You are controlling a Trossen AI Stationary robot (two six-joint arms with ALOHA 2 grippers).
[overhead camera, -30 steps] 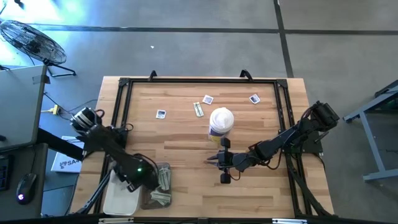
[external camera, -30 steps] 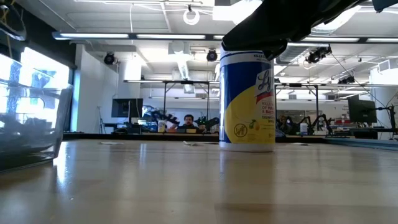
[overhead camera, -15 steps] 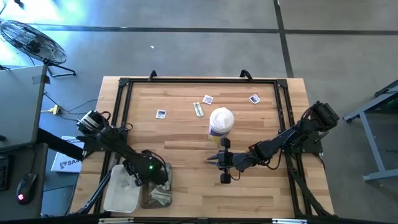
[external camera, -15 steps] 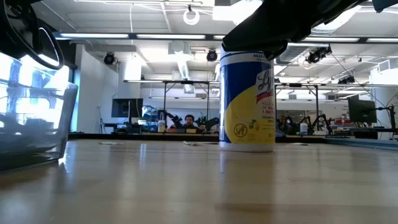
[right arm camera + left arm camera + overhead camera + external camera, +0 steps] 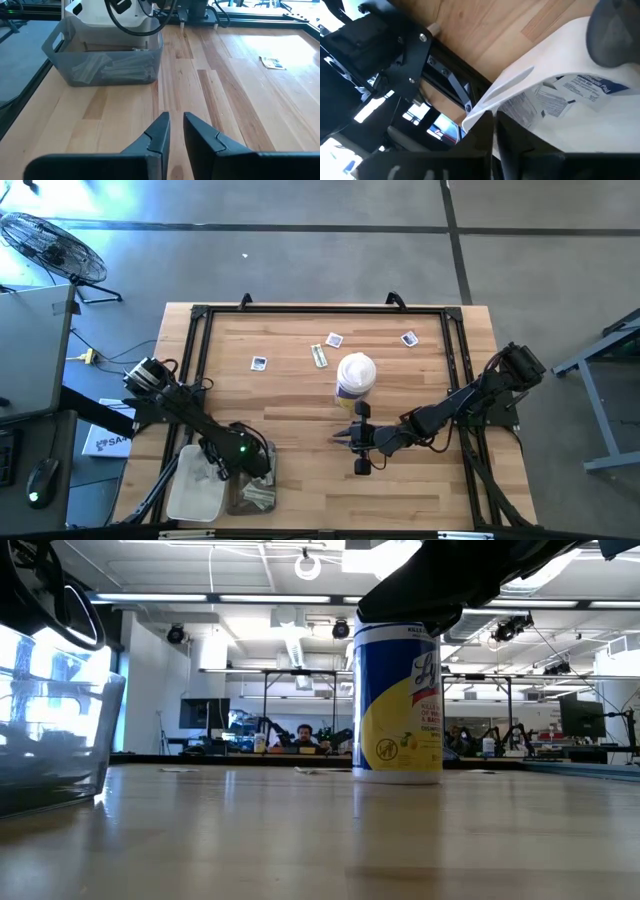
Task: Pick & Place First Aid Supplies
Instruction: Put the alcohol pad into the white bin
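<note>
Loose first aid packets lie flat on the far half of the table: square white-blue ones [image 5: 259,363], [image 5: 335,339], [image 5: 408,338] and a narrow pale strip [image 5: 320,356]. More strips fill the clear bin [image 5: 258,483] [image 5: 107,62] at the near-left corner. Printed white packets [image 5: 585,90] lie in the white tray [image 5: 192,492] beside it. My left gripper [image 5: 218,468] [image 5: 492,131] hovers over the tray, shut and holding nothing. My right gripper [image 5: 340,437] [image 5: 175,125] waits mid-table well above the wood, open by a narrow gap, on the near side of the canister.
A blue-and-yellow canister with a white lid [image 5: 356,375] [image 5: 398,700] stands upright mid-table, just beyond my right gripper. A black metal frame [image 5: 200,330] runs around the table's edges. Bare wood stretches between the bins and my right gripper.
My left arm swung a little toward the table's right over the two bins during the first half second, coming into the low view's upper left, and has kept still since. None of the packets has moved.
</note>
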